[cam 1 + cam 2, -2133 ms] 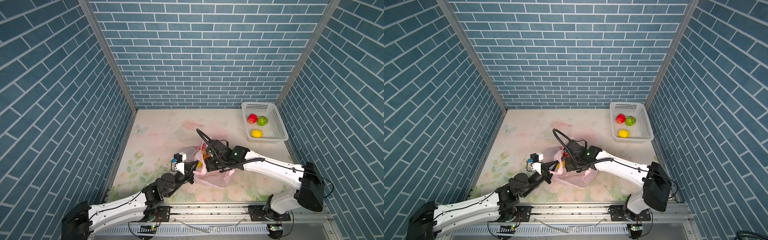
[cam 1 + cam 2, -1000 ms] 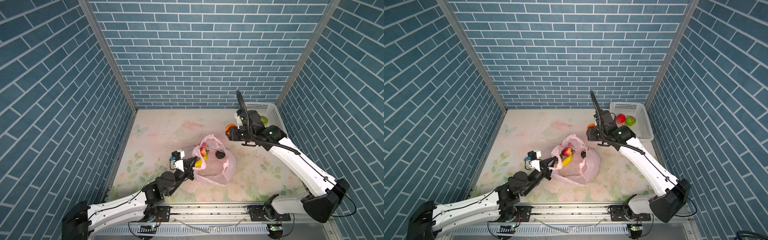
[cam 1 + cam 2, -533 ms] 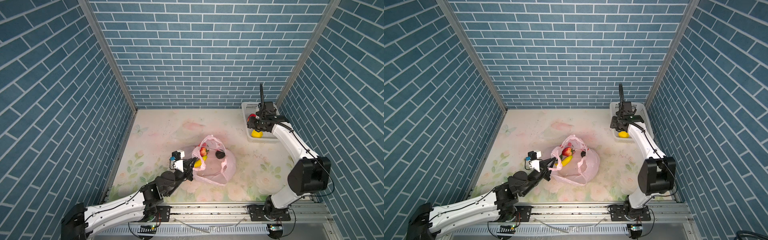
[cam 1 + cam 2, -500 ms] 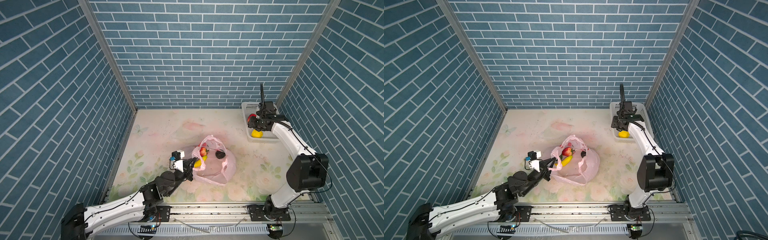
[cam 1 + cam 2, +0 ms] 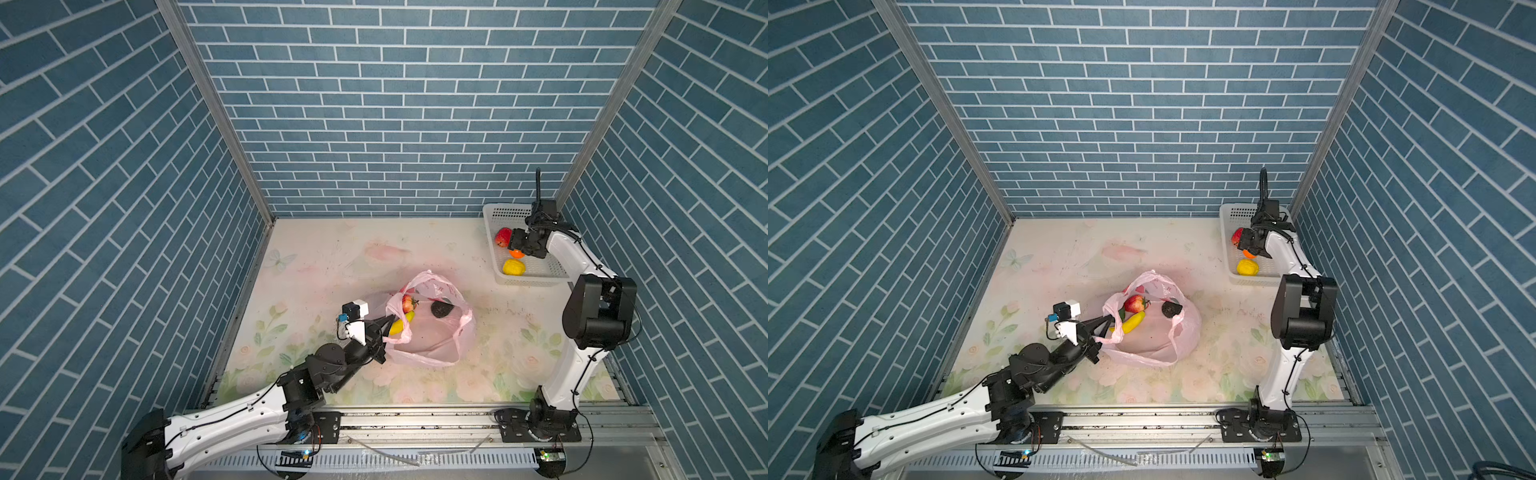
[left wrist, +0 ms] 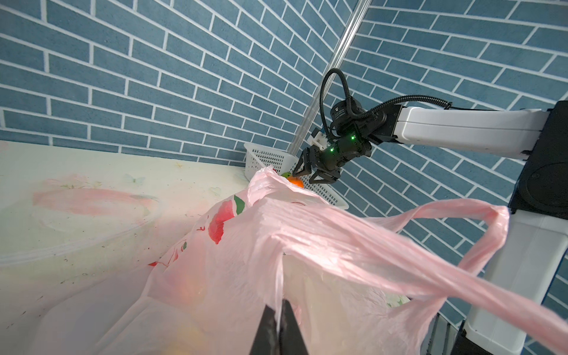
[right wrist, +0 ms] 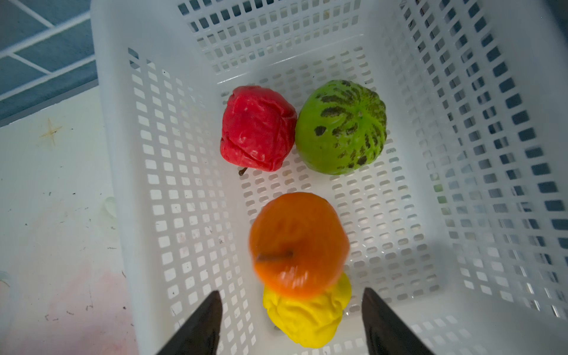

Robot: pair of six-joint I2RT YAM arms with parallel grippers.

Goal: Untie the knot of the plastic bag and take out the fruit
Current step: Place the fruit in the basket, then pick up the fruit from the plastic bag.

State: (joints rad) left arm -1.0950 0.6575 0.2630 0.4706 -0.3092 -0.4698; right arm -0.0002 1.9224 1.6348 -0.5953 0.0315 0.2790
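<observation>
The pale pink plastic bag [image 5: 436, 345] [image 5: 1154, 338] lies open-mouthed in the middle of the mat. Inside it I see fruit: a red piece [image 5: 409, 303], a yellow one [image 5: 401, 326] and a dark brown one [image 5: 441, 309]. My left gripper [image 5: 388, 322] [image 6: 278, 304] is shut on the bag's left rim. A handle loop [image 6: 461, 221] hangs loose; the knot is out of view. My right gripper [image 5: 515, 245] [image 7: 292, 307] hovers open over the white basket [image 7: 116, 153]. A blurred orange fruit [image 7: 298, 242] is just beyond its fingertips, touching neither jaw.
The basket [image 5: 532, 280] stands at the back right corner against the brick walls. It holds a red fruit [image 7: 256, 129], a green striped one [image 7: 341, 126] and a yellow one [image 7: 307, 316]. A metal rail runs along the mat's front edge.
My right arm left the bag carrying the orange fruit, swung back right to the basket and opened its jaws, letting the fruit go. The left gripper kept hold of the bag's rim.
</observation>
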